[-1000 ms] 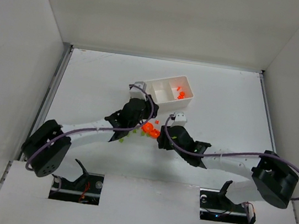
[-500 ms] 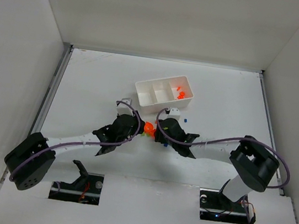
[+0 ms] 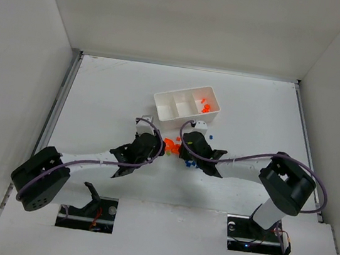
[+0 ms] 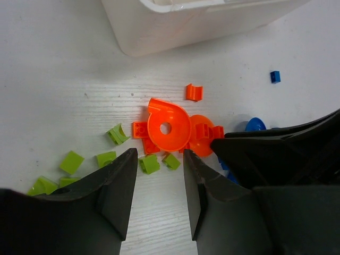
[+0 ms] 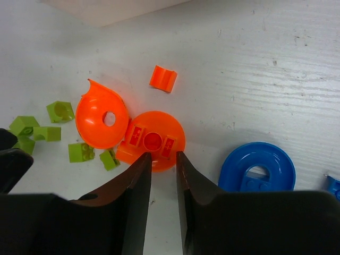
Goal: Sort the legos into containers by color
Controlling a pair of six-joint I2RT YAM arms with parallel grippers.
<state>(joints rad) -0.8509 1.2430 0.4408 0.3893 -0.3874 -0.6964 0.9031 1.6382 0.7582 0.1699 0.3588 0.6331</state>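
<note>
- The white tray (image 3: 165,105) sat slanted on the table (image 3: 111,94). Orange bricks (image 3: 205,106) lay in its right-end compartment.
- My left arm (image 3: 93,155) and right arm (image 3: 247,162) stretched inward and low, meeting over the loose pile just in front of the tray.
- My left tool (image 4: 158,155) stood apart, tips over green bricks (image 4: 150,163).
- My right tool (image 5: 163,155) straddled the near rim of an orange disc (image 5: 151,139). Its fingers were close, but I couldn't tell whether they pinched it.
- That disc lay flat, touching an orange scoop (image 5: 102,121), with a blue ring (image 5: 257,167) lying flat nearby.

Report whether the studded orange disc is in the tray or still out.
Out. The orange disc lies flat on the table beside green bricks, outside the white tray.
</note>
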